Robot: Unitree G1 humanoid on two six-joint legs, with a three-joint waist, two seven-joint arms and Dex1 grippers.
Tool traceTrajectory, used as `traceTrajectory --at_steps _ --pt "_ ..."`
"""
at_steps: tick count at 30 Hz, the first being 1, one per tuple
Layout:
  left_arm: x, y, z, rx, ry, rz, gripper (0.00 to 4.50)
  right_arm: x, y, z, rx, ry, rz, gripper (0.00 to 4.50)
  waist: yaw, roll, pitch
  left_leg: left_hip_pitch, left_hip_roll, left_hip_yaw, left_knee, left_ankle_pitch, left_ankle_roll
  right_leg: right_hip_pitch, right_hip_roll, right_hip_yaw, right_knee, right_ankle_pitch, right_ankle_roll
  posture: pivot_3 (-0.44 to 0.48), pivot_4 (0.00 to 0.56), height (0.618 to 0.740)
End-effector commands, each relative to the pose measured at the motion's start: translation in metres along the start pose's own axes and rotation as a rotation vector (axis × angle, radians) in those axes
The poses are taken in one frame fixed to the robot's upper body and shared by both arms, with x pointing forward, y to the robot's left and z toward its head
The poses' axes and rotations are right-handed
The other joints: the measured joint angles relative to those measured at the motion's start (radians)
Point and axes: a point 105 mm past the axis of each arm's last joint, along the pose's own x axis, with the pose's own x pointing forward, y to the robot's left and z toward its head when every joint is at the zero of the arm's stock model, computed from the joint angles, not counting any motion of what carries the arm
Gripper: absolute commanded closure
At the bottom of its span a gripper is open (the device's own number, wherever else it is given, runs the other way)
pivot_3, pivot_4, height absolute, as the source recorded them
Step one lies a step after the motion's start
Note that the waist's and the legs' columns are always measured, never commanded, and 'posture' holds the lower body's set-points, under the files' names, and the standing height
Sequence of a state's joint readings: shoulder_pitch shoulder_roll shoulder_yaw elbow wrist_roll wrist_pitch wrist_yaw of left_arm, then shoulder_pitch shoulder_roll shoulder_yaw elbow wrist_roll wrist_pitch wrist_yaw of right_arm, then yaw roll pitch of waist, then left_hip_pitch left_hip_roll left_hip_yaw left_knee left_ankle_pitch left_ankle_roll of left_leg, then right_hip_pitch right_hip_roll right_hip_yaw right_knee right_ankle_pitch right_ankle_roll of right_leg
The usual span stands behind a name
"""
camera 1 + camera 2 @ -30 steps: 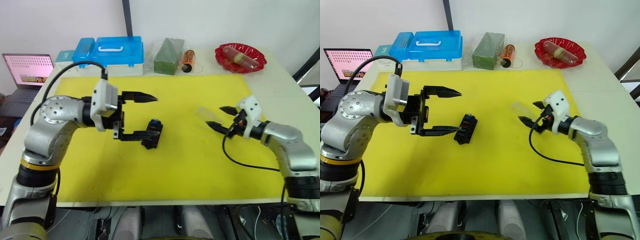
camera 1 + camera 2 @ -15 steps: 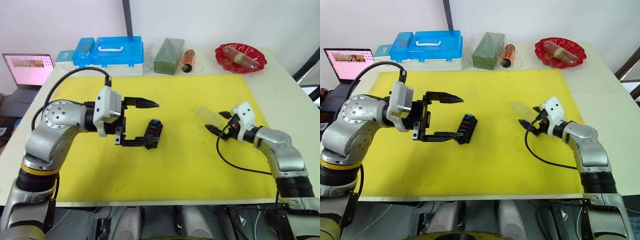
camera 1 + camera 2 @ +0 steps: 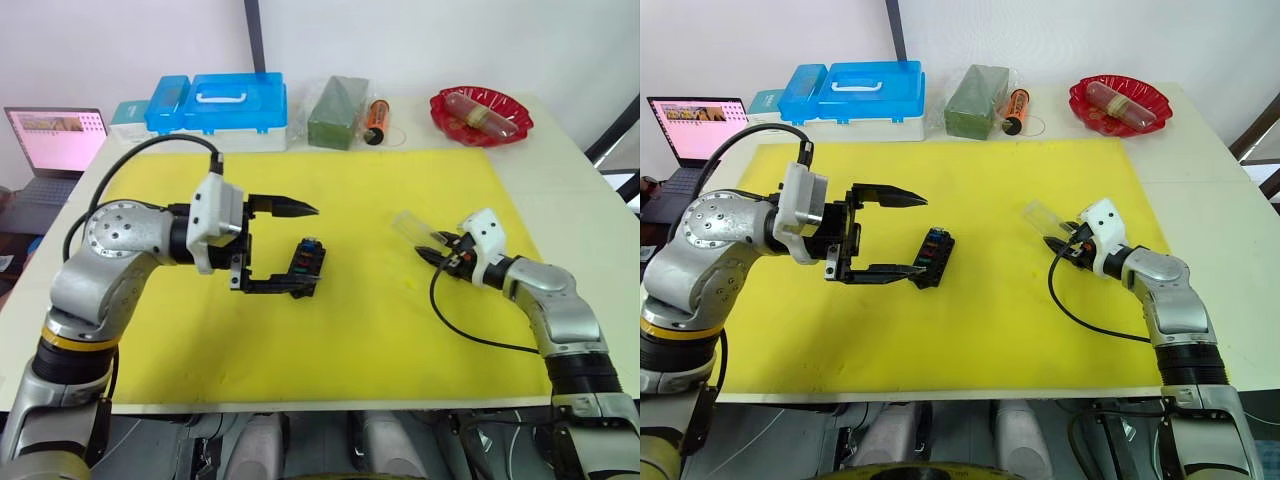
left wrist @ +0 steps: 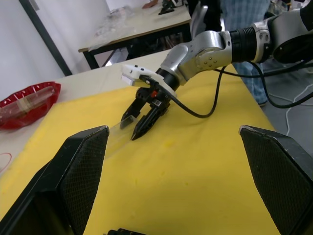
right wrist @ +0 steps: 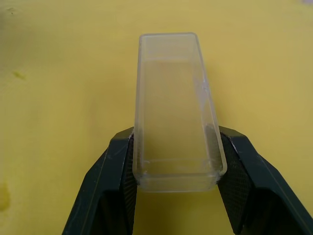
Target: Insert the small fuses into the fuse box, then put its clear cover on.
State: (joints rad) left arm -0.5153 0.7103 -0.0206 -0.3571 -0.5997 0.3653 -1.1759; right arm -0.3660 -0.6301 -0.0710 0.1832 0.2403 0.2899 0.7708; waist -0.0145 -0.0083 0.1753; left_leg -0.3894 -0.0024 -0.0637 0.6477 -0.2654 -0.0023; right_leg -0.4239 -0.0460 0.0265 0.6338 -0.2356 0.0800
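Observation:
The fuse box point(image 3: 303, 265), a small black block with coloured small fuses point(image 3: 934, 241) seated along its top, lies on the yellow mat a little left of centre. My left gripper point(image 3: 280, 245) is open, its near finger tip well above the mat. On the right of the mat, the clear cover point(image 5: 174, 127) is a transparent rectangular lid. My right gripper point(image 3: 432, 250) is shut on its near end, and the rest of the lid point(image 3: 410, 227) juts out toward the mat's middle.
Along the back edge stand a blue-lidded storage case point(image 3: 238, 105), a green pack point(image 3: 337, 113), an orange tube point(image 3: 376, 121) and a red bowl point(image 3: 481, 115). A laptop point(image 3: 55, 140) sits off the table's left. The yellow mat point(image 3: 360, 330) lies between the arms.
My right gripper has closed onto the clear cover, its arm shifting slightly left. The left gripper and fuse box stay as they were half a second ago.

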Motion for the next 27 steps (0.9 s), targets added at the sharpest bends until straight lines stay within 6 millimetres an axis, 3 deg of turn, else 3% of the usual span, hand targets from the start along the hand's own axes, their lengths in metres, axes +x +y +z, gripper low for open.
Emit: traceTrajectory --at_steps 1,4,11,20,27 --pt "-0.013 0.0 -0.003 -0.001 0.032 0.063 0.0 -0.009 -0.003 0.025 -0.04 -0.082 -0.008 2.61 -0.001 0.0 0.0 0.0 0.0 0.0 0.0 0.0 0.0 0.0 0.0 0.0 0.0 0.0 0.0 0.0 0.15 0.74" --pt "-0.016 -0.014 -0.022 -0.021 0.083 0.086 0.0 -0.013 0.002 0.031 -0.039 -0.085 -0.002 2.61 -0.004 0.001 0.0 0.0 0.0 0.0 -0.001 0.0 0.0 0.0 0.0 0.0 0.0 0.0 0.0 0.0 0.15 0.74" --pt "-0.01 -0.031 -0.074 -0.088 0.128 0.345 0.0 -0.018 0.007 0.036 -0.051 -0.081 -0.029 2.61 0.007 0.001 0.0 0.0 0.0 0.0 0.0 0.0 0.0 0.001 0.0 0.0 0.0 0.0 -0.001 0.0 0.15 0.74" --pt "0.005 -0.034 -0.105 -0.082 0.173 0.527 0.0 -0.017 0.006 0.042 -0.059 -0.091 -0.04 2.61 0.003 0.001 -0.001 0.001 0.0 0.0 0.0 0.0 0.0 0.001 -0.001 0.0 0.0 0.0 0.0 0.0 0.15 0.74" --pt "-0.001 -0.037 -0.128 -0.122 0.231 0.637 0.0 -0.018 0.004 0.043 -0.06 -0.094 -0.052 2.61 0.003 0.001 -0.001 0.001 0.0 0.0 0.0 0.0 0.0 0.001 -0.001 0.0 0.0 0.0 0.0 0.0 0.15 0.74"
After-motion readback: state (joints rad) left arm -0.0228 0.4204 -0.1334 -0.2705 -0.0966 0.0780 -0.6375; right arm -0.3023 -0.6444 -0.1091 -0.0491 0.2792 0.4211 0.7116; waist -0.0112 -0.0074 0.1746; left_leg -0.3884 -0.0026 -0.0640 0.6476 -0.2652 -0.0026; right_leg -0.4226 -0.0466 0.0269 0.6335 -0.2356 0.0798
